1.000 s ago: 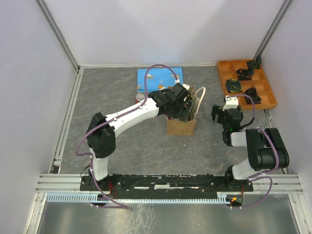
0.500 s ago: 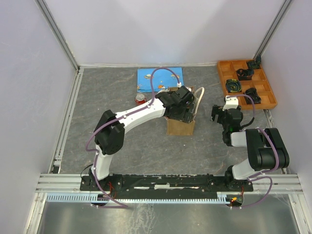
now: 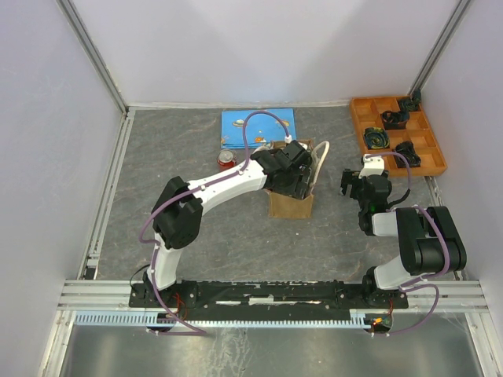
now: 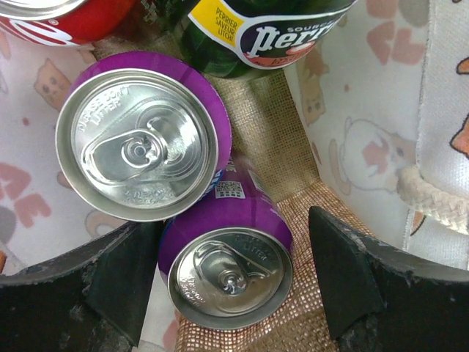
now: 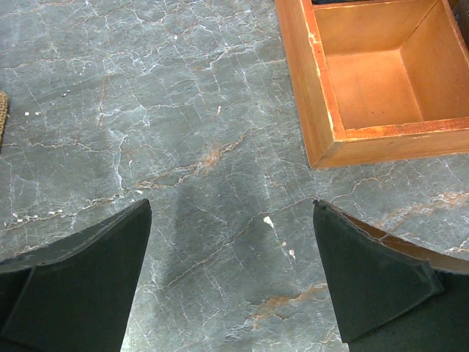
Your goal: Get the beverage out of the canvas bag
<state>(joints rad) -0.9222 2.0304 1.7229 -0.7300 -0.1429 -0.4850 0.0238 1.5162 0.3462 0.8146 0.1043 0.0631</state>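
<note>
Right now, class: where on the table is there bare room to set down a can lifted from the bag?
Bare tabletop lies left of the red can and on the near side of the canvas bag. Crowded: inside the bag around the left pincer, and the gap toward the right pincer.

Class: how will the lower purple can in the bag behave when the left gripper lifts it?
The lower purple can looks unopened, so probably full and heavy for its size. Its smooth wall may slip in the open left gripper. Tight beside the other purple can, it may nudge that.
</note>
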